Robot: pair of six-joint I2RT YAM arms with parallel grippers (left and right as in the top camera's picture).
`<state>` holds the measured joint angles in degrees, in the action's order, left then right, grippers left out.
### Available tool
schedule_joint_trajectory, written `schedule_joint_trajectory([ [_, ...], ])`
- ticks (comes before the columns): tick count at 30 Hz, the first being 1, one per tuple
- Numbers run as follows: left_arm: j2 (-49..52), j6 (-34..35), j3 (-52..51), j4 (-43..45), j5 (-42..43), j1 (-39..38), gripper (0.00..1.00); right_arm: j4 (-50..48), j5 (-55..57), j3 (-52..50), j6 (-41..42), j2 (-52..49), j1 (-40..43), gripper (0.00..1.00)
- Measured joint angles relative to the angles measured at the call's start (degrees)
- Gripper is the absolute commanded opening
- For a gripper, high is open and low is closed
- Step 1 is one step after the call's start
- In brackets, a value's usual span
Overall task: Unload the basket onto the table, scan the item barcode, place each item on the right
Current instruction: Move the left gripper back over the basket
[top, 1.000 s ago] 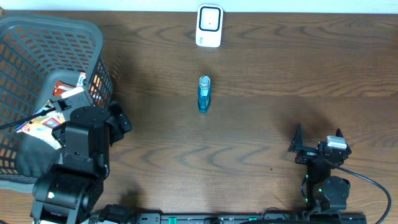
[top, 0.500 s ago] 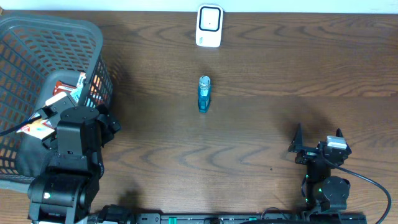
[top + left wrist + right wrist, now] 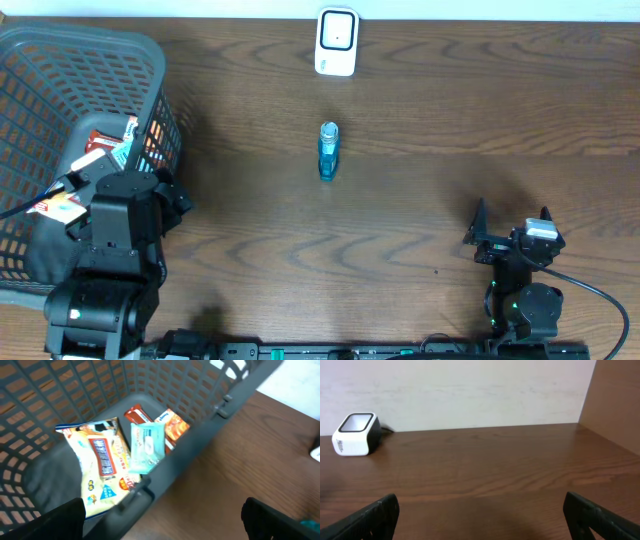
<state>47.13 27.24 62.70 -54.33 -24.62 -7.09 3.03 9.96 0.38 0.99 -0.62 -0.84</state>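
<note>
Now | left jaws spread wide, empty, over basket (image 3: 200, 430) rim, snack packets (image 3: 100, 455) inside | right jaws spread wide, empty, low over worktop (image 3: 450, 120) | blue bottle (image 3: 328, 150) lies mid-worktop, untouched, near white scanner (image 3: 337, 42) at far edge, well apart from both arms

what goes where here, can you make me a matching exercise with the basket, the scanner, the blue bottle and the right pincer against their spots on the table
Things:
1. basket
2. scanner
3. blue bottle
4. right pincer

Places:
a. middle of the table
b. near edge, right side
c. far edge, centre
d. left end

Pairs: 1-d, 2-c, 3-a, 4-b
</note>
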Motion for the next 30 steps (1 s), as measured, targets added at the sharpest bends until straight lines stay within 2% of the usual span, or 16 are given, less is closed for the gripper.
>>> schedule_joint_trajectory([
  [18, 0.00, 1.36, 0.00, -2.64, 0.72, 15.02, 0.98, 0.02, 0.00, 0.00, 0.00, 0.00, 0.00, 0.99],
  [30, 0.00, 2.84, 0.00, -2.86, 2.47, 18.25, 0.98, 0.02, 0.00, 0.00, 0.00, 0.00, 0.00, 0.99],
])
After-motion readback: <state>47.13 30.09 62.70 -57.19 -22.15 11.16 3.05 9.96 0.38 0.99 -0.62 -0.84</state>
